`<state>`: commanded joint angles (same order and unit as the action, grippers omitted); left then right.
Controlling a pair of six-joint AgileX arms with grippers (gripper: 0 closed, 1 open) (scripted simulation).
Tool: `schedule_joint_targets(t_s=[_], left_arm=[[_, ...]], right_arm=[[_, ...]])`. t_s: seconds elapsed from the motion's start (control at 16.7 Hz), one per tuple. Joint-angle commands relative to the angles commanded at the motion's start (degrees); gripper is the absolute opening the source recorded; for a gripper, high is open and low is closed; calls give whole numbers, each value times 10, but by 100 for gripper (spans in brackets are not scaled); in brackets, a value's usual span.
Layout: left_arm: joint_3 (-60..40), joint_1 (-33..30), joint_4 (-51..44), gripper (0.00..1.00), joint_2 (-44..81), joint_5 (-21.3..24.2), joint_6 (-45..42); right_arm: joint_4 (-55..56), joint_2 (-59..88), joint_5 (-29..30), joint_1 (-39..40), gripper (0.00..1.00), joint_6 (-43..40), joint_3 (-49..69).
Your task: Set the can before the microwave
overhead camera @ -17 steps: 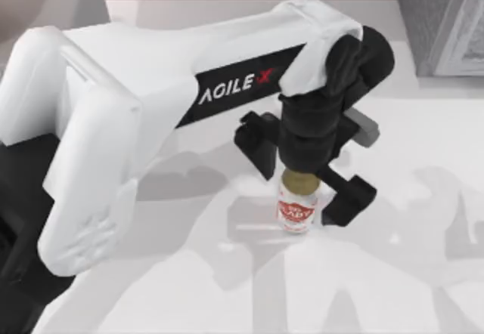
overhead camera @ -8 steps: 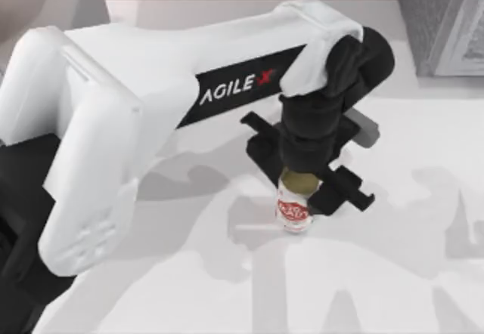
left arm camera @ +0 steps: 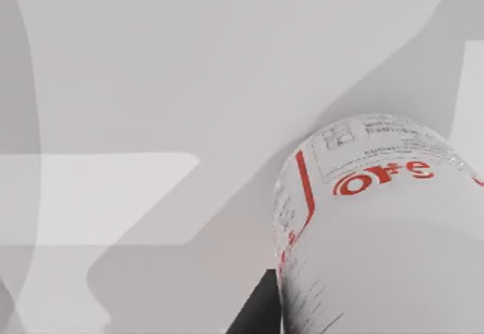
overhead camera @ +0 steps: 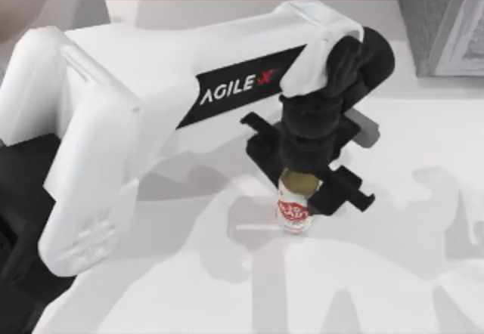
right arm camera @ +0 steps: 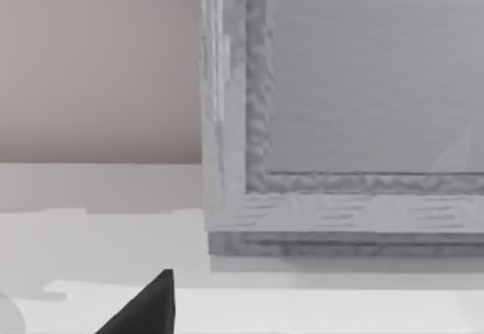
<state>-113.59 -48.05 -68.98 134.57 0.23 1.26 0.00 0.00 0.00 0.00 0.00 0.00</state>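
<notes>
Even, bright light; soft grey arm shadows across the table [overhead camera: 393, 289]. No glare. Wrist close-ups look a bit soft.

White glossy rounded shells on left arm [overhead camera: 151, 100], black slanted band reading "AGILEX" in white with a red X. Black matte wrist and left gripper [overhead camera: 302, 190], flat angular fingers [overhead camera: 344, 190]. Black base housing at left edge.
</notes>
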Motion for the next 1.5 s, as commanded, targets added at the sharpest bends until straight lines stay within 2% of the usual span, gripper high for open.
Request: schedule_joint_targets(t_s=[0.3, 0.72, 1.02, 1.26, 1.5], left_arm=[[-2, 1, -2, 0, 0, 0, -1], [-76, 0, -82, 0, -6, 0, 0], [-79, 1, -85, 0, -4, 0, -1], [-23, 37, -86, 0, -41, -9, -32], [114, 125, -88, 0, -134, -21, -97]], right_arm=[[0, 0, 0, 0, 100, 0, 0], [0, 0, 0, 0, 100, 0, 0], [0, 0, 0, 0, 100, 0, 0], [0, 0, 0, 0, 100, 0, 0], [0, 0, 0, 0, 100, 0, 0]])
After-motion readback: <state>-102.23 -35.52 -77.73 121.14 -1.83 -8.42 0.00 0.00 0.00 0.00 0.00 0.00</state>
